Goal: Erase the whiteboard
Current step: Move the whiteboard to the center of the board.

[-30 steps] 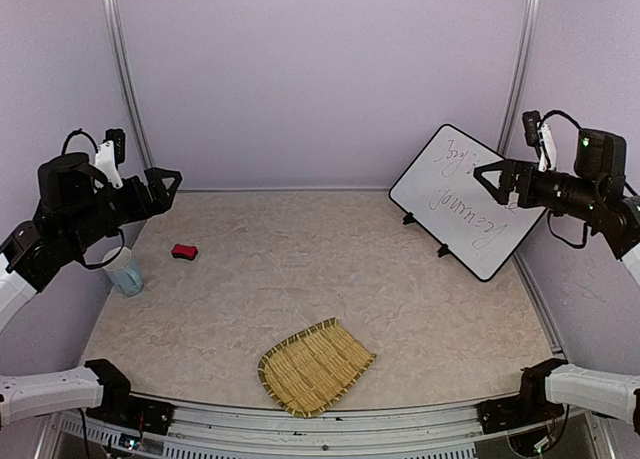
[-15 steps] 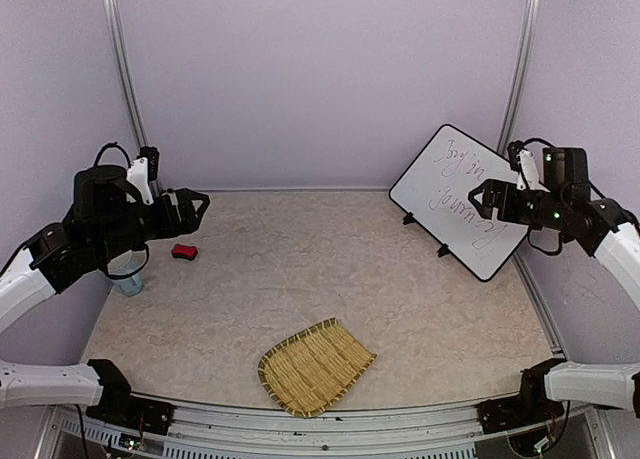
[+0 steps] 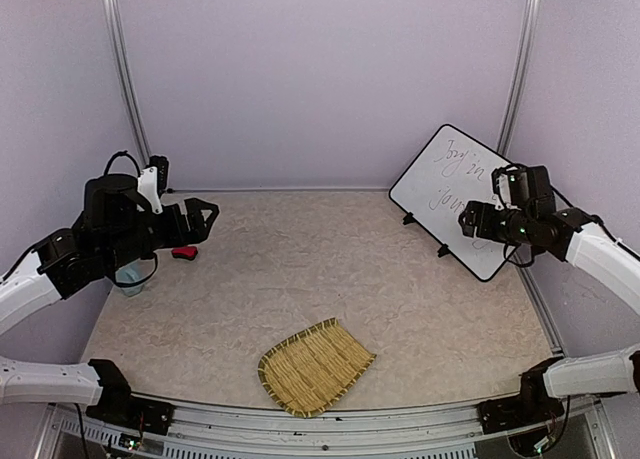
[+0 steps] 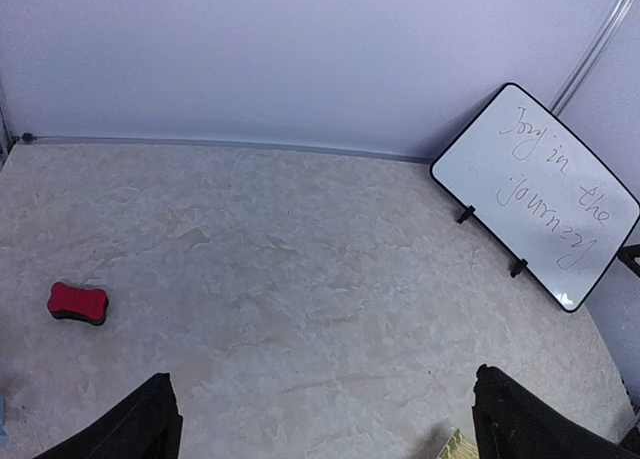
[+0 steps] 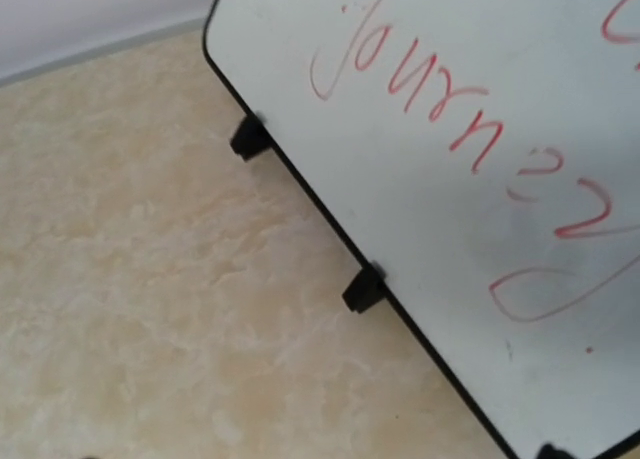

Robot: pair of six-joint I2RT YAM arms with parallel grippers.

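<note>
Now left pincer (image 3: 209, 219), jaws apart, should tilt down and move over to the eraser (image 4: 77, 302) at its left; right pincer (image 3: 468, 222): cannot tell.

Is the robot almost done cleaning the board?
No, nothing done yet. The whiteboard has writing on it. The left gripper, fingers open and empty, hovers near the red eraser on the table; the right gripper faces the whiteboard. Picking up the eraser and wiping remain.
</note>
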